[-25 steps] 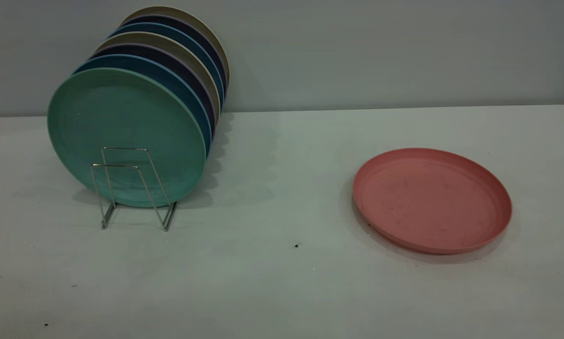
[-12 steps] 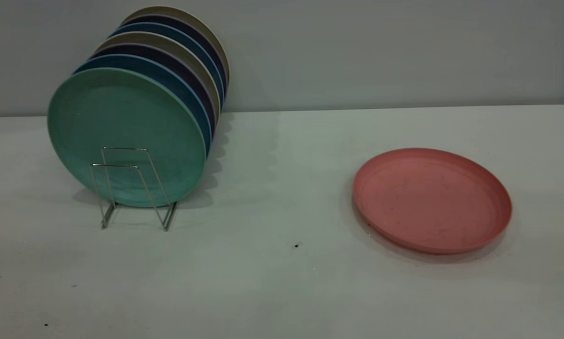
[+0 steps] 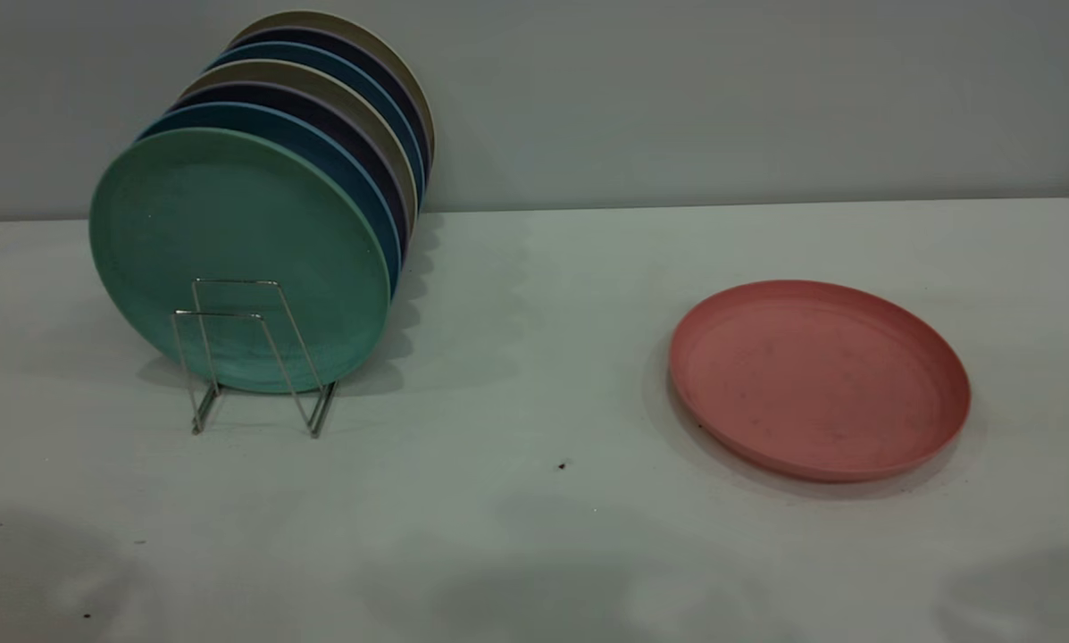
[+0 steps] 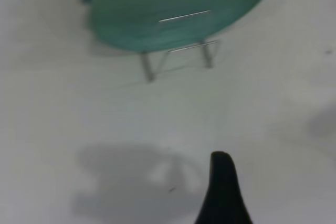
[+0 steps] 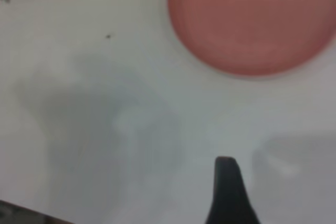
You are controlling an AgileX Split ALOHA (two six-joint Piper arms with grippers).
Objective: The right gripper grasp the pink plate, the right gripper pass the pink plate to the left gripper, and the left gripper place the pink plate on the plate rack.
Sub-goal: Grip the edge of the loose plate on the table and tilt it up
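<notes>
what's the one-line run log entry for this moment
stage: pre-grasp | pink plate: flat on table, untouched | plate rack: front loops free

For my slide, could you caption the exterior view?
Pink plate lies flat on table; plate rack holds upright plates.

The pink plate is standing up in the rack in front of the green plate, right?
No. The pink plate lies flat on the table, apart from the plate rack; the exterior view shows it. The green plate is the front one standing there.
</notes>
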